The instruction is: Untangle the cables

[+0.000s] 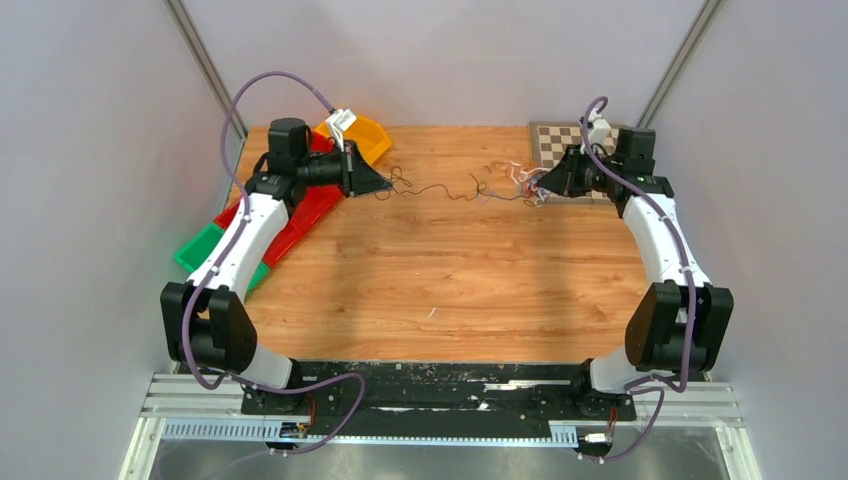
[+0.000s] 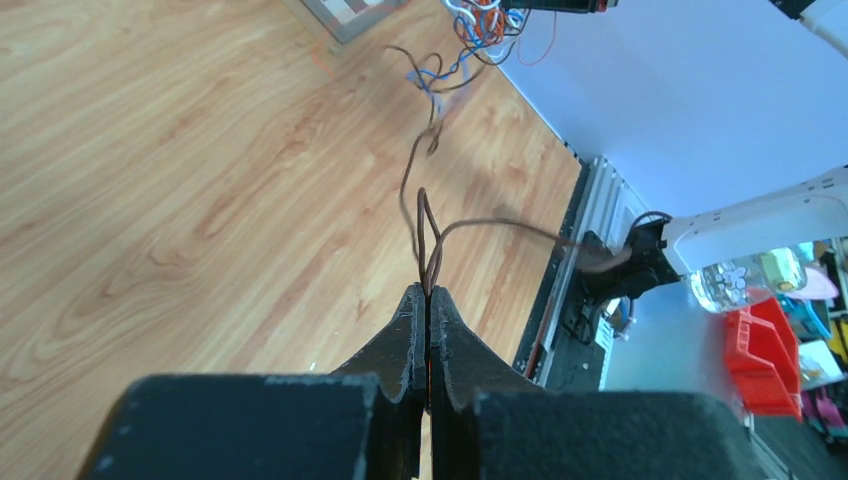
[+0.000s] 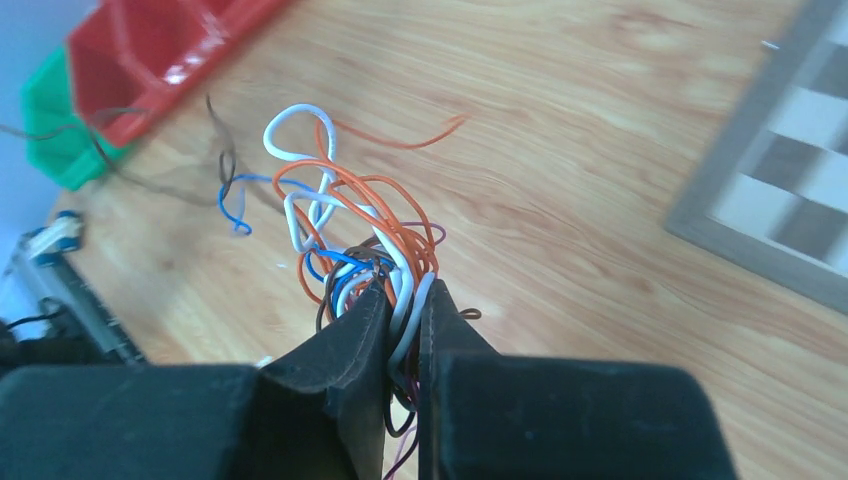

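Observation:
A tangle of thin white, orange, blue and dark cables (image 3: 345,225) is pinched in my right gripper (image 3: 405,290), held above the table near the chessboard; in the top view the tangle (image 1: 520,180) sits just left of that gripper (image 1: 545,183). A single dark brown wire (image 1: 440,188) runs from the tangle across the table to my left gripper (image 1: 383,183). In the left wrist view my left gripper (image 2: 428,292) is shut on a loop of this brown wire (image 2: 428,230), which leads away to the tangle (image 2: 478,25).
A chessboard (image 1: 560,138) lies at the back right, also in the right wrist view (image 3: 790,180). Red bins (image 1: 300,215), a green bin (image 1: 205,248) and a yellow bin (image 1: 368,138) stand at the back left, under and beside my left arm.

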Available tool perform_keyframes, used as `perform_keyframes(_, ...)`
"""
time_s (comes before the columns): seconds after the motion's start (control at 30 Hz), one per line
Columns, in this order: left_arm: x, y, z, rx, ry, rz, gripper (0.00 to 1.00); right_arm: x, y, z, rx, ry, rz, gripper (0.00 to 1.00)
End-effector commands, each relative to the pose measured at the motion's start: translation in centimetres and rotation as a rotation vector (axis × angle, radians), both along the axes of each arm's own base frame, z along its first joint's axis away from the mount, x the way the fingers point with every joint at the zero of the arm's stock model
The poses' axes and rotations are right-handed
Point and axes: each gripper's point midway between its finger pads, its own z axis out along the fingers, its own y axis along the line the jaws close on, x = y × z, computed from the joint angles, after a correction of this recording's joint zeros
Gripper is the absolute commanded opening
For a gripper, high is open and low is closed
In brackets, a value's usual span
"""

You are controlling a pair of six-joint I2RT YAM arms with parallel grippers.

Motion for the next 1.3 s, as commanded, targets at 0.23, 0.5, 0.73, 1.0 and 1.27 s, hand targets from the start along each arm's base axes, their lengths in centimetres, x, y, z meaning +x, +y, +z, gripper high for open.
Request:
perform_keyframes(0.23,1.2,6.7,4.6,0.001,-0.146,0.145,0.0,-1.2,-10.0,-8.1,-0.3,0.106,-0.137,0.0)
perform_keyframes(0.5,1.8,8.7,6.5,0.034,-0.22,0.198,0.0,-2.1,-9.2,-9.5,-0.274,0.139,-0.071,0.0)
perform_keyframes(0.73,7.0,12.4,6.1,0.203,-0.232,0.466,0.01,-2.1,-5.9,-7.7,-0.201,0.132,-0.021,0.0)
perform_keyframes(1.0,16.5,16.2,5.3,0.332,-0.22,0.696,0.11,-2.4,-2.3,-5.3,-0.182,0.08,0.072,0.0)
perform_keyframes(1.27,27.1,17.7,2.8,0.39,-0.294,0.812,0.09,-2.5,-1.3,-3.7,-0.165,0.058,0.12,0.01)
